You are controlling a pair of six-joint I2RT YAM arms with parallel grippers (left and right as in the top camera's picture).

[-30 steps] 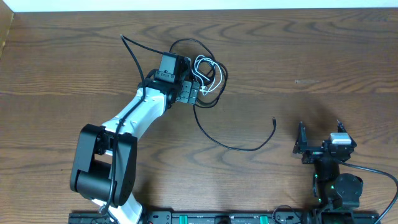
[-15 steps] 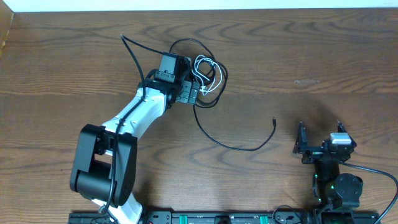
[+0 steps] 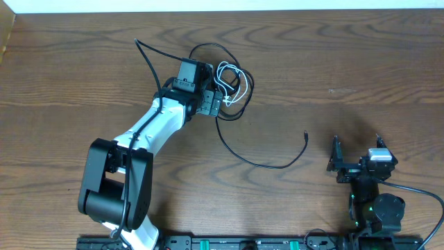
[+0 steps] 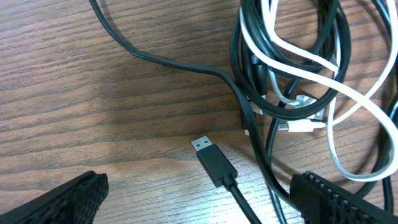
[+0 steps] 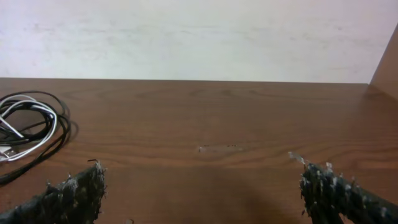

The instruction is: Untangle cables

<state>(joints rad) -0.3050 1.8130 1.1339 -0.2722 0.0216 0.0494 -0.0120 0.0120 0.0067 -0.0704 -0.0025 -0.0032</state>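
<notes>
I read a brown wood-grain table. Nearest me, the right gripper has its jaws spread and holds nothing. The black cable runs from mid-table up into a tangle with the white cable. The left gripper is at the tangle's edge, jaws spread and empty. A pale wall stands beyond.

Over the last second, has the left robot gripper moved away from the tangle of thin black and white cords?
No. The left gripper sits at the same spot beside the looped thin white cord, jaws open.
</notes>
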